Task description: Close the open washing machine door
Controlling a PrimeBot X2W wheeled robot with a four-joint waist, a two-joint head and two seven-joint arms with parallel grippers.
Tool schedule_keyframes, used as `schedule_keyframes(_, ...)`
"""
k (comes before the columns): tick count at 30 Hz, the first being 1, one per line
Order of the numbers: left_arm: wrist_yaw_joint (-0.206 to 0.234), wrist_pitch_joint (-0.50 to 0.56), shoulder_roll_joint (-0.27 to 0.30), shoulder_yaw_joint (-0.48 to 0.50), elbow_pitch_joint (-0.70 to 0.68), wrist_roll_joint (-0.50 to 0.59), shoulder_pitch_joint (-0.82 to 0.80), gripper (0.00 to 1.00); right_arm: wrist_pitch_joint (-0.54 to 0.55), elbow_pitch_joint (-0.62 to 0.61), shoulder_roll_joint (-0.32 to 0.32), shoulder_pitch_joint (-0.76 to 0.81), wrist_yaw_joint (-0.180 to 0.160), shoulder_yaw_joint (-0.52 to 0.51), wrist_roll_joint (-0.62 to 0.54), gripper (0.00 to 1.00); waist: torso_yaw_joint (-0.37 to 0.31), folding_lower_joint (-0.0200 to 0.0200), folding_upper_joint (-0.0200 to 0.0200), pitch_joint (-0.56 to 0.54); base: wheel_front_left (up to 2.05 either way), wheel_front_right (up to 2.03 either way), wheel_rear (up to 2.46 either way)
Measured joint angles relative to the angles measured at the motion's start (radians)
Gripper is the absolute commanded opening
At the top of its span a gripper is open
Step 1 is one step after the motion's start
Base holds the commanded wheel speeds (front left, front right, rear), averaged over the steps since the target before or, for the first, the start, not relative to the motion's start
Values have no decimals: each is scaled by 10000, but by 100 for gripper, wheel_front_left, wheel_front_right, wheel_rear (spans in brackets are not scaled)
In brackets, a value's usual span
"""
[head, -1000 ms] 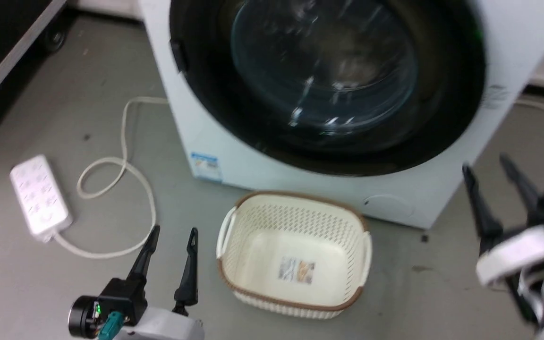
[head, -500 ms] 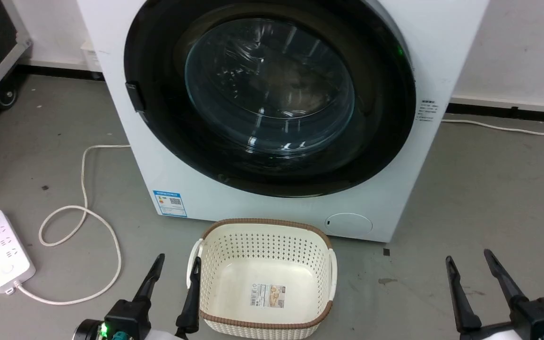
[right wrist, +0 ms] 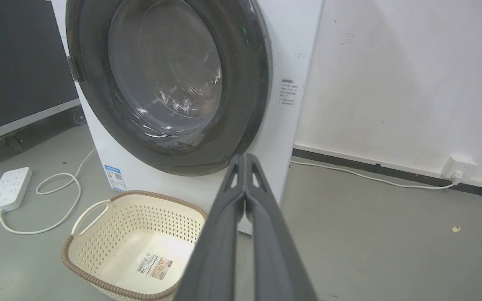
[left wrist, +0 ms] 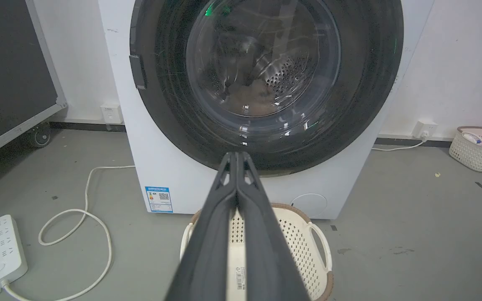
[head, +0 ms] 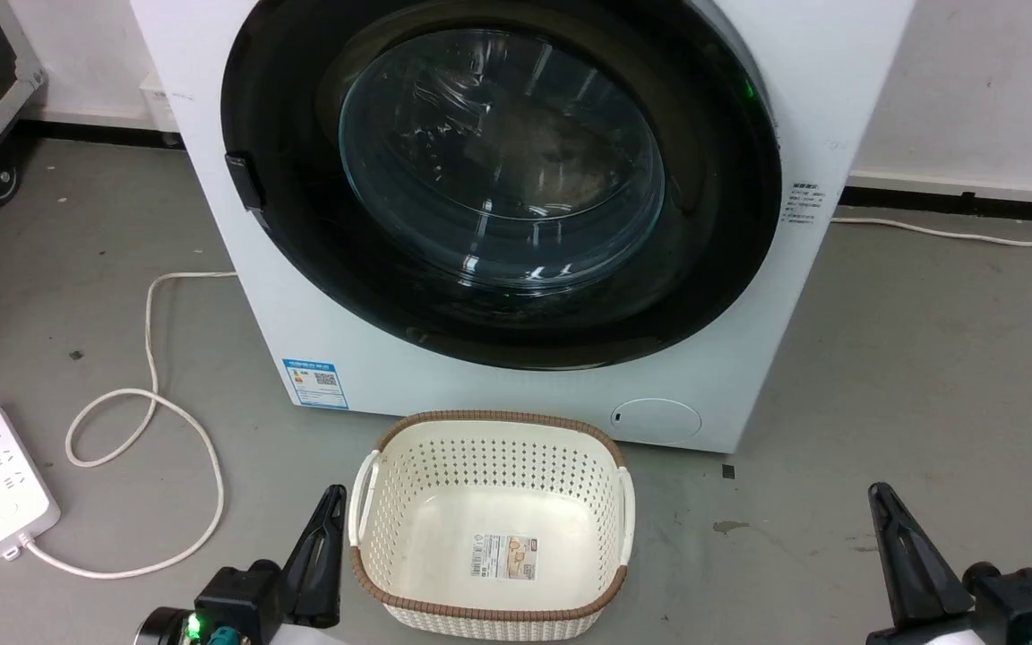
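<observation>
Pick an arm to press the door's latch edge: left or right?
Left, likely. The left end effector, shut, sits low on the same side as the latch tab on the washing machine door; the right end effector, also shut, is beyond the opposite edge.

The washing machine [head: 444, 376] is white with a glossy black door [head: 301, 233] and blue sticker [head: 314, 383], the lower-centre basket [head: 480, 466] cream, hole-patterned, brown-rimmed, the floor [head: 928, 358] grey.

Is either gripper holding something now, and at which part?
Nothing is held. The left gripper and the right gripper are both shut on nothing, away from the washing machine door.
</observation>
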Motion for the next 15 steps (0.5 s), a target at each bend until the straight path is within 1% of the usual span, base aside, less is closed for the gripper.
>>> schedule_keyframes(15, 96, 307, 0, 71, -138, 82, -2, 0, 316, -8, 0, -16, 0, 96, 0, 0, -73, 0, 0, 8, 0, 0, 0)
